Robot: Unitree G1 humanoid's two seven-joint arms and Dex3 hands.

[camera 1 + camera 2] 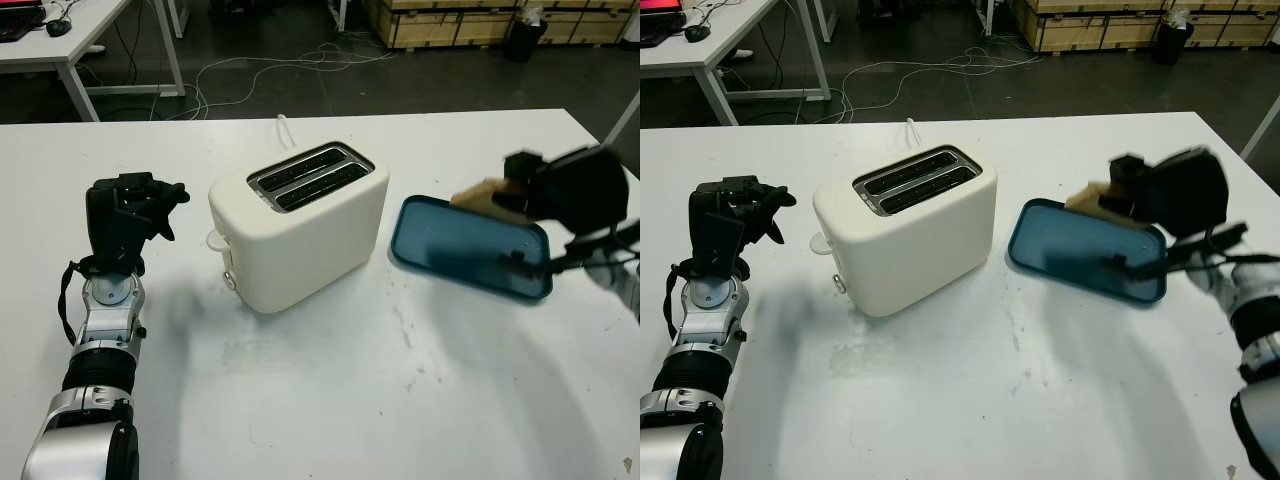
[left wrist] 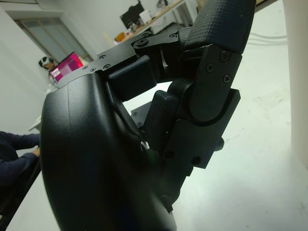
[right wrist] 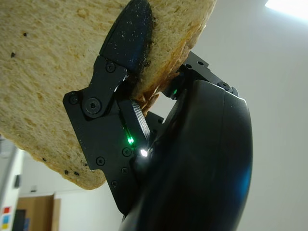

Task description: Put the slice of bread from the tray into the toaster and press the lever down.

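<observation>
the right hand [image 1: 560, 190] pinches the bread [image 3: 53, 62], a black finger [image 3: 127, 36] pressed into the face of the slice with the crust edge toward the palm; hand and bread are raised above the far right part of the blue tray [image 1: 450, 250], the slice poking out toward the toaster side [image 1: 1092, 198]; the tray lies on the white table [image 1: 400, 400], just right of the cream toaster [image 1: 300, 225]; the toaster's two slots [image 1: 310, 175] are open at the top and a small lever [image 1: 216, 240] sticks out of its left end; the left hand [image 1: 130, 210], fingers curled and holding nothing, sits upright left of the toaster, apart from it.
</observation>
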